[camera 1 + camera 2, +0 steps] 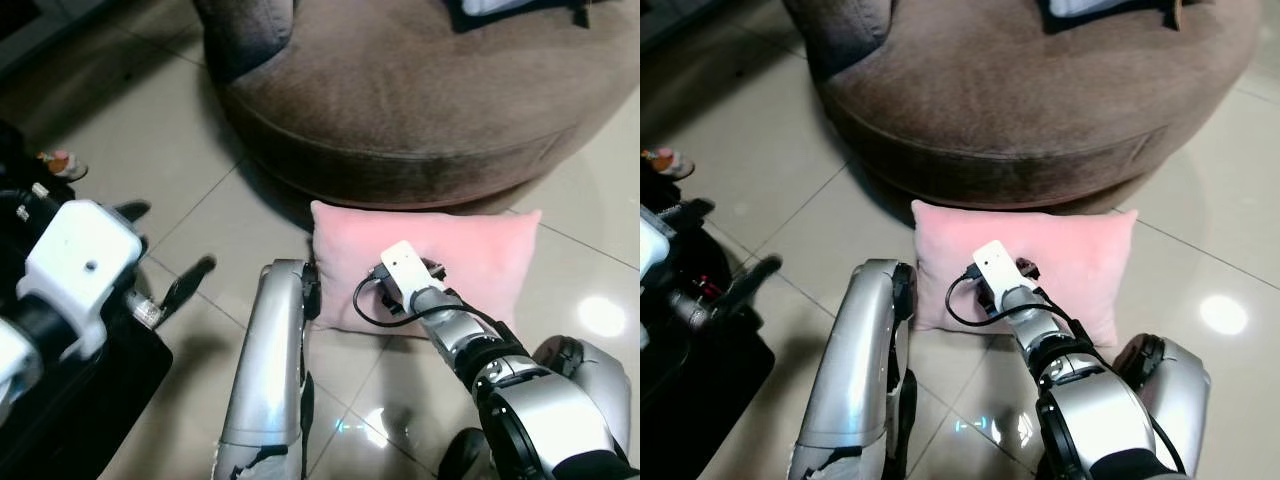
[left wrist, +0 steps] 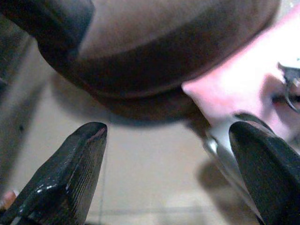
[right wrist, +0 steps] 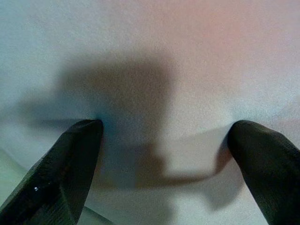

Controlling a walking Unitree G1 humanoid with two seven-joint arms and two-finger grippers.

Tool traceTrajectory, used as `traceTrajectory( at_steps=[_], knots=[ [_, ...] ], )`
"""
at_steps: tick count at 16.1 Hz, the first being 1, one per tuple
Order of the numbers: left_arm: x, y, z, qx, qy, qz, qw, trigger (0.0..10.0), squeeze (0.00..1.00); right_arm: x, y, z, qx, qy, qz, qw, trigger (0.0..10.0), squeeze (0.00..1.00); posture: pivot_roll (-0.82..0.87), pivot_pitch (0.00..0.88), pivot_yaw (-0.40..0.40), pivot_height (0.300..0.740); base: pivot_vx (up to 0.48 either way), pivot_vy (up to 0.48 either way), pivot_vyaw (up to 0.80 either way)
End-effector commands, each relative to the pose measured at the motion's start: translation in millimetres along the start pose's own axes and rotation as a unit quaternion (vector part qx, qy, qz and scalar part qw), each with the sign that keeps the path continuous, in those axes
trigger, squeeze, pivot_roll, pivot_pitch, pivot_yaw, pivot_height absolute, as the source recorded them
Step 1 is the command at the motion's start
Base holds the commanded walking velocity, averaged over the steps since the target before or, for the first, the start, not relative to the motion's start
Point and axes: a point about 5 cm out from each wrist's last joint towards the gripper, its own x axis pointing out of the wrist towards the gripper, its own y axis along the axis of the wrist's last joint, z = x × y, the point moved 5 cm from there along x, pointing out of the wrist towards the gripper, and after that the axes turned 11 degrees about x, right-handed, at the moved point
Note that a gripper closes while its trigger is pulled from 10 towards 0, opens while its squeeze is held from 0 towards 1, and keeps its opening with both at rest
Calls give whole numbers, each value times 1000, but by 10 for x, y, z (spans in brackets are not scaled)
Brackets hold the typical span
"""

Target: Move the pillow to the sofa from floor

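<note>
pink pillow (image 1: pixel 470 262) lies flat on the tiled floor (image 1: pixel 200 210) at the centre of the left eye view, its far edge just beside the base of the round brown sofa (image 1: pixel 420 90) that spans the top of the frame. the right tool (image 3: pixel 164 140) is spread wide, and in the right wrist view both black fingers (image 3: pixel 65 164) press their tips into the pale pillow fabric, with nothing between them. in the left eye view the right arm reaches from the lower right onto the pillow's middle. the left tool (image 2: pixel 168 173) is also spread wide and holds nothing; it hangs over bare floor near the pillow's corner and the sofa base. a silver limb (image 1: pixel 270 370) stands at lower centre, touching the pillow's near left edge.
</note>
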Motion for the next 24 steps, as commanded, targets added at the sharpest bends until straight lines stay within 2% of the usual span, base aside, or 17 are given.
traceTrajectory(
  at_steps=[1, 3, 4, 5, 6, 7, 10, 13, 18, 24],
  knots=[
    [-74, 26, 43, 7, -17, -6, 1000, 10000, 0, -16, -173, -84, 6, 8, -29, 1000, 10000, 0, 767, 251, 155, 340, 0, 0, 0],
    [-140, 5, 78, 3, -37, -11, 999, 10000, 0, -53, -419, -139, -3, 20, -69, 997, 10000, 0, 763, 238, 173, 340, 0, 0, 0],
    [-151, 4, 78, 2, -40, -12, 999, 10000, 0, -62, -466, -136, -8, 22, -75, 997, 9686, 0, 760, 233, 180, 340, 0, 0, 0],
    [-159, 11, 71, 2, -41, -11, 999, 10000, 0, -66, -484, -129, -7, 21, -77, 997, 5765, 0, 758, 233, 182, 340, 0, 0, 0],
    [-161, 12, 70, 1, -42, -12, 999, 10000, 0, -66, -482, -107, -13, 16, -73, 997, 3137, 0, 757, 233, 186, 340, 0, 0, 0],
    [-168, 10, 76, -3, -46, -13, 999, 10000, 0, -65, -475, -77, -32, 9, -66, 997, 0, 0, 756, 232, 188, 340, 0, 0, 0],
    [-178, 33, 142, -17, -70, -5, 997, 10000, 0, -65, -468, -11, -57, -2, -60, 997, 0, 0, 754, 229, 190, 340, 0, 0, 0],
    [-217, 50, 286, -41, -120, 2, 992, 10000, 0, -63, -453, 42, -79, -5, -57, 995, 0, 0, 747, 226, 189, 340, 0, 0, 0],
    [-259, 61, 320, -49, -130, -3, 990, 10000, 0, -68, -467, 83, -101, -10, -57, 993, 0, 0, 736, 222, 199, 340, 0, 0, 0],
    [-278, 83, 356, -59, -130, -4, 990, 10000, 0, -73, -478, 120, -100, -14, -53, 993, 0, 0, 723, 208, 207, 340, 0, 0, 0]
  ],
)
